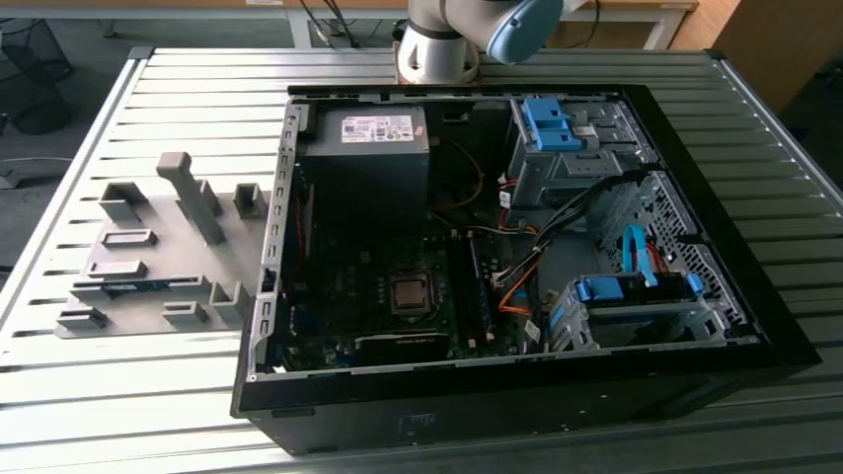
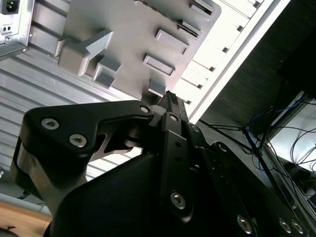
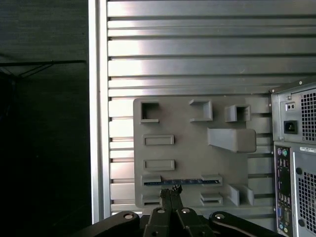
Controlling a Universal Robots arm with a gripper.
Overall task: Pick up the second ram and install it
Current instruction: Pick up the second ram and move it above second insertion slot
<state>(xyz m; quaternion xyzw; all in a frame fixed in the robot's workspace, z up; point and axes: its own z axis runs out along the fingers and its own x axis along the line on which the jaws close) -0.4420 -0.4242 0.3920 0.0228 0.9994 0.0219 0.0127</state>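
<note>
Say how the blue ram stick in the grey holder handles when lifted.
The second ram looks thin and flat: probably light and stiff, yet fragile. It stands on edge between holder blocks, so it likely topples without them.

in the exterior view the arm is cut off by the top edge. the second ram shows as a thin blue sliver sunk into the grey holder plate near the counter edge on the exterior view's left, its chips and label too small to tell. in the first wrist view the hand runs off the picture's edge and hides part of the plate beside the second ram.
</note>
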